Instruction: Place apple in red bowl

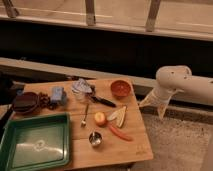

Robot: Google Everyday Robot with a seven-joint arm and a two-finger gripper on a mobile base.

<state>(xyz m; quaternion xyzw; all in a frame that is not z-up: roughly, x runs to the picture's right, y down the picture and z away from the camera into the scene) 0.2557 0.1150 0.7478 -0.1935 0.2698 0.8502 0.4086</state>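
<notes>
While the apple (100,118) sits near the middle of the desk (125,150), with pale slices (119,115) just beside it at its 3 o'clock, the red bowl (120,88) stands apart at its 1 o'clock. The hand (155,102) hangs off the desk's right side, at 4 o'clock from the bowl and well apart from the apple. It is part open.

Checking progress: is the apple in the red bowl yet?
Out. The apple lies on the table, apart from the red bowl; the tool hangs right of the table.
</notes>
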